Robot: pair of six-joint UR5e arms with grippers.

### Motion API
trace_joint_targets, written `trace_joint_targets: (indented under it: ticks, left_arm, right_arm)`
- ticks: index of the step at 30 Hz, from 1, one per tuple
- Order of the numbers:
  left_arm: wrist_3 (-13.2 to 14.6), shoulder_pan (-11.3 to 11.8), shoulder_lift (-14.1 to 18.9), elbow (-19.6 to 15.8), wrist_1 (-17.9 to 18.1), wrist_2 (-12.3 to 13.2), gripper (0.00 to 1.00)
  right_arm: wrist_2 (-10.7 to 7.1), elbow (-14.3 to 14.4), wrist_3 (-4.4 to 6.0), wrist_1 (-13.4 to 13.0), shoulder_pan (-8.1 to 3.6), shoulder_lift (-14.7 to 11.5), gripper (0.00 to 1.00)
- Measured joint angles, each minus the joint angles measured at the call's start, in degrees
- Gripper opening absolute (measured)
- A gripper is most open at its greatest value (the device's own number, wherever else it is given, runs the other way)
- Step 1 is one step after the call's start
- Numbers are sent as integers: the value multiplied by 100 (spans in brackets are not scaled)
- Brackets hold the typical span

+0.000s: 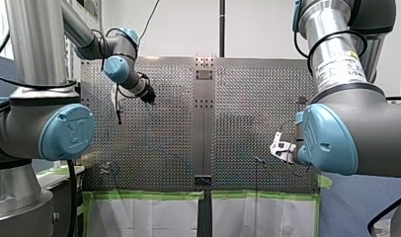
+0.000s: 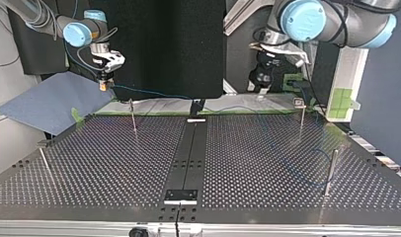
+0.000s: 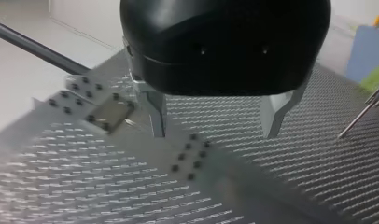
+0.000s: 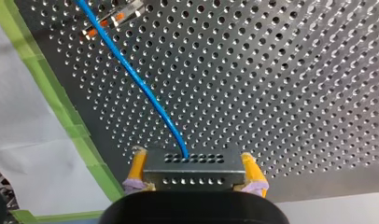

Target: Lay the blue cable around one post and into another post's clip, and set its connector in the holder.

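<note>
My right gripper [image 4: 193,186] is shut on a grey metal connector block [image 4: 192,167], its yellow pads on the block's two sides. The blue cable [image 4: 136,79] leaves the block and runs across the perforated table to a clipped post ahead. In the top view my right gripper [image 2: 105,86] hangs above the table's far left corner, and the cable [image 2: 154,92] trails from it toward the right. My left gripper [image 3: 216,133] is open above the table, nothing between its metal fingers [image 3: 157,116]. It shows in the front view [image 1: 149,95] at the upper left.
Thin posts stand on the table in the top view: one far left [image 2: 133,117], one far right [image 2: 302,121], one near right [image 2: 331,170]. A small metal plate [image 3: 108,116] is bolted down beside my left gripper. Green tape [image 4: 61,107] edges the table.
</note>
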Motion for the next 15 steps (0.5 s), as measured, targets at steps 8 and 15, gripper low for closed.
trace_joint_targets:
  ticks: [8, 15]
  left_arm:
    - [-374, -375, -375, -375, 374, 292, 100]
    - [-714, -715, -714, -714, 715, 568, 100]
  right_arm:
    - [-65, 0, -3, -72, 8, -1, 0]
    - [-115, 0, -3, -102, 16, -1, 0]
